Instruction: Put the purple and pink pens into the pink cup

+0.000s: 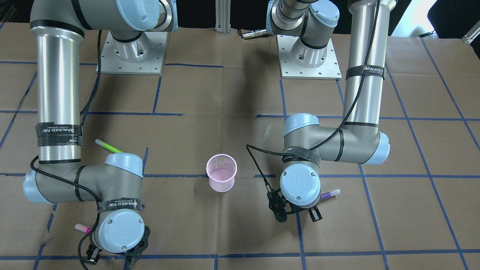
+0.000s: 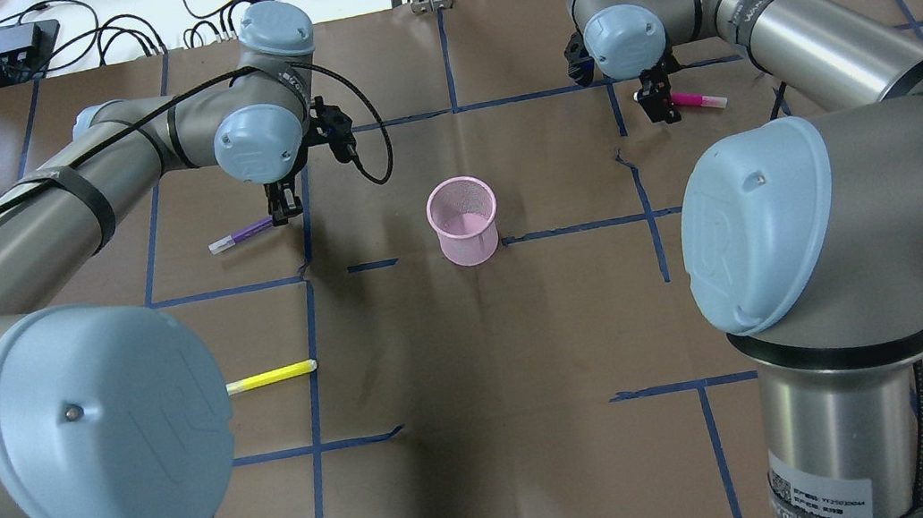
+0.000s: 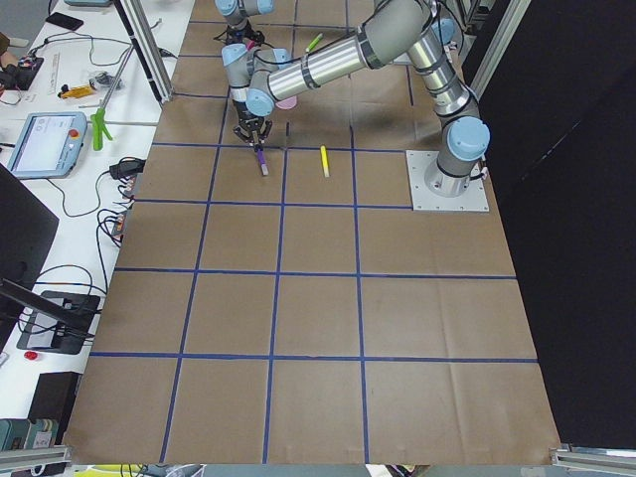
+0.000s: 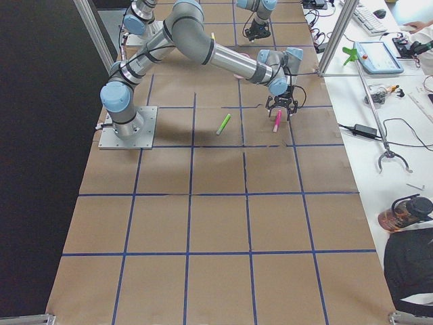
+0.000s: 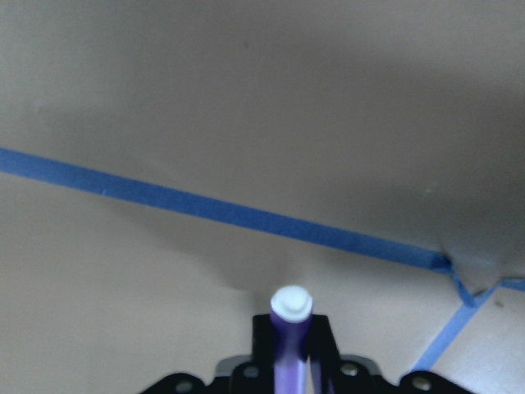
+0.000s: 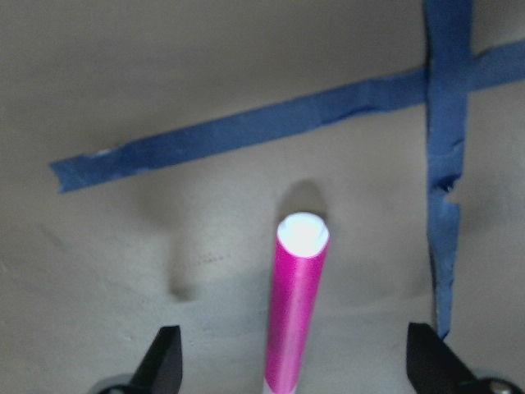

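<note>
1. Pink cup (image 2: 464,222): I see it standing upright, mouth up, near the middle of the tabletop (image 2: 488,382), between the two arms and well apart from every pen.

2. Left gripper (image 2: 284,207): it points down at the left side of the scene, to the left of the cup. In the left wrist view its fingers (image 5: 322,349) are clenched against both sides of the purple pen (image 2: 241,234). The pen's white cap sticks out beyond them. In the overhead view the pen runs leftward and slightly nearer from the grip point. I cannot tell whether it rests on the tabletop or sits just clear of it.

3. Right gripper (image 2: 657,109): it points down at the far right, beyond and to the right of the cup. In the right wrist view its fingers (image 6: 166,361) are released and spread wide. The pink pen (image 6: 295,312) lies flat on the tabletop between them, touching neither. The pen's white end points toward the wrist camera.

4. Yellow-green pen (image 2: 270,376): it lies flat at the near left, apart from both grippers. One end is hidden behind the left arm's joint in the overhead view.

5. Surface: brown paper marked with blue tape lines (image 2: 315,406) in a grid.
</note>
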Tool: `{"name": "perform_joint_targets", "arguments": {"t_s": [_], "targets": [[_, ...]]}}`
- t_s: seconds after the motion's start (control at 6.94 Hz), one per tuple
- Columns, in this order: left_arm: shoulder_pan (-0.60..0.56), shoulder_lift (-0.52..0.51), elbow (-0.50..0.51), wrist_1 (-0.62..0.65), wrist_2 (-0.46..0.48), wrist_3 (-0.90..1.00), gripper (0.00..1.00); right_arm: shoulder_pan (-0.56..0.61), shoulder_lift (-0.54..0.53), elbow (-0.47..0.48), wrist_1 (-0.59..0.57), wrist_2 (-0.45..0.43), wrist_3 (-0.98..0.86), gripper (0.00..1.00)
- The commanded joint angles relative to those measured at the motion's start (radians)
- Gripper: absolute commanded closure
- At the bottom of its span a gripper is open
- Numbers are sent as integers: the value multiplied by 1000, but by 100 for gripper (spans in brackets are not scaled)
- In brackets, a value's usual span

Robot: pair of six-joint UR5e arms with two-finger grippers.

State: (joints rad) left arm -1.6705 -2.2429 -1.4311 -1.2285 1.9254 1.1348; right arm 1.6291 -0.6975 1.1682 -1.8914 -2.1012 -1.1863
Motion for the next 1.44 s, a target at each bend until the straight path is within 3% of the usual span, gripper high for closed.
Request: {"name": "perform_joint_targets", "arguments": {"t_s": [0.0,0.14,0.29,0.72,1.01,1.15,1.3], "targets": [[-11,14,8,-6,-6,6,100,0,-2,1,0,3,-1,5],[-11,40,8,-6,-41,20,100,0,3,-1,0,7,-1,11],[-14,66,6,-6,-92,20,100,0,3,-1,0,7,-2,24],[-35,239,-15,-69,-392,0,100,1,0,1,0,-2,4,55],[-61,299,-23,-59,-579,-20,100,1,0,2,0,-2,5,58],[-96,318,-20,-24,-626,-23,100,1,0,1,0,1,5,59],[-136,304,-32,66,-634,-27,100,1,-2,1,0,-3,4,74]]}}
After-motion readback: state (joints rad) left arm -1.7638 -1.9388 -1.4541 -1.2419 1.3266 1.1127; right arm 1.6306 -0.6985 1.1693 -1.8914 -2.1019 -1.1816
